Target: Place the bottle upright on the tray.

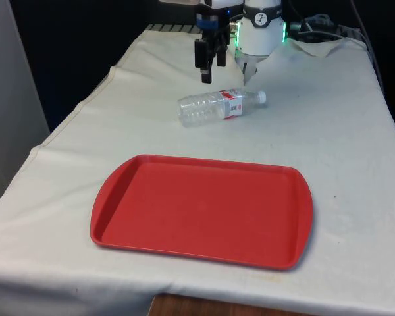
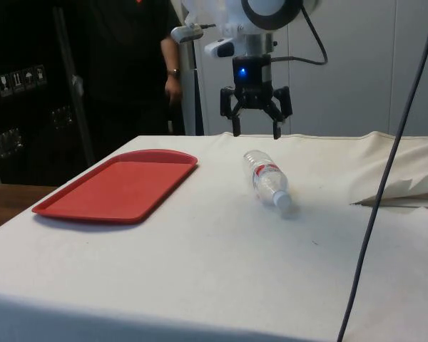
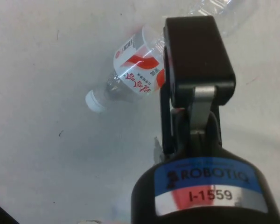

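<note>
The red tray (image 1: 203, 210) lies bare on the counter (image 1: 342, 145). Beyond it the clear bottle (image 1: 218, 106) rests on its side, apparently empty. Above it hang the robot's jaws, spread and holding nothing.

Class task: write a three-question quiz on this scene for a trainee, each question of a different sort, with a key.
1. True or false: the bottle stands upright on the red tray.
2. Where is the gripper? A) above the cloth near the bottle, jaws open; B) clamped on the bottle; C) over the tray.
3. Fill in: the bottle's white cap points to the front view's ____.

Key: 1 false, it lies on its side on the white cloth; 2 A; 3 right.
</note>
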